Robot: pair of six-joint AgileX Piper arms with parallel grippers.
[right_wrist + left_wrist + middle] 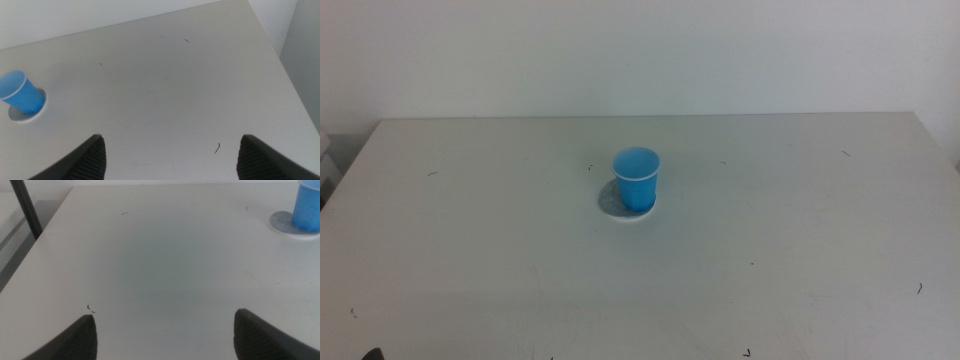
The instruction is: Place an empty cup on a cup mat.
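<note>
Small bright blue tapered plastic cup, rolled rim, unmarked — upright on flat round mottled grey cup mat, mid-tabletop, nearer far edge. Left end effector and right end effector — jaws wide apart, holding nothing, well apart from cup.

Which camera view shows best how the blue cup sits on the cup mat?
The middle view: the cup stands upright on the cup mat, set toward one side, and both are whole and unblocked. The left wrist view cuts the cup off at the picture's edge. The right wrist view also cuts it off, at the left edge.
</note>
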